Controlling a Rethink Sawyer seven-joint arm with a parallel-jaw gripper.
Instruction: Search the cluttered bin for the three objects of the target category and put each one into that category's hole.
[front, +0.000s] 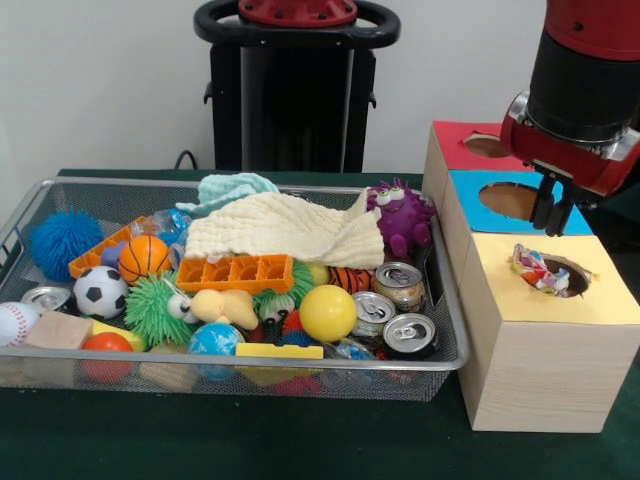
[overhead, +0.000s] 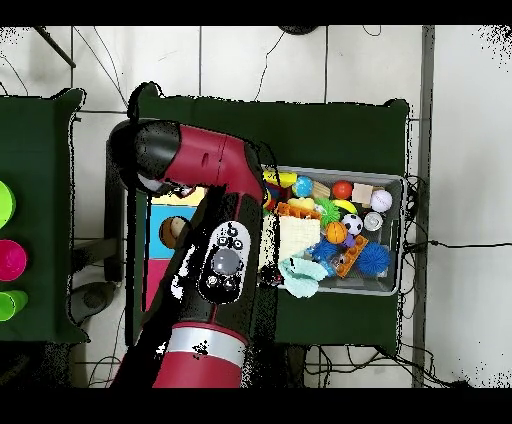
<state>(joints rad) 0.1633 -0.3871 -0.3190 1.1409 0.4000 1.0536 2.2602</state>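
Note:
The cluttered bin (front: 250, 365) is a silver wire mesh tray at the left, full of toys; it also shows in the overhead view (overhead: 400, 235). One crumpled bright many-coloured wrapper (front: 537, 270) lies in the round hole of the yellow-topped box (front: 560, 330) and sticks out a little. My gripper (front: 553, 218) hangs above the blue-topped box (front: 480, 195), just behind and above that wrapper, closed and empty. No other bright wrapper shows clearly in the bin. In the overhead view the arm (overhead: 215, 250) hides the gripper.
A red-topped box (front: 455, 140) stands behind the blue one. In the bin lie a cream cloth (front: 285, 228), a pale blue cloth (front: 235, 188), a purple monster (front: 400, 215), cans (front: 400, 285), a yellow ball (front: 327, 312), an orange tray (front: 235, 272) and several balls.

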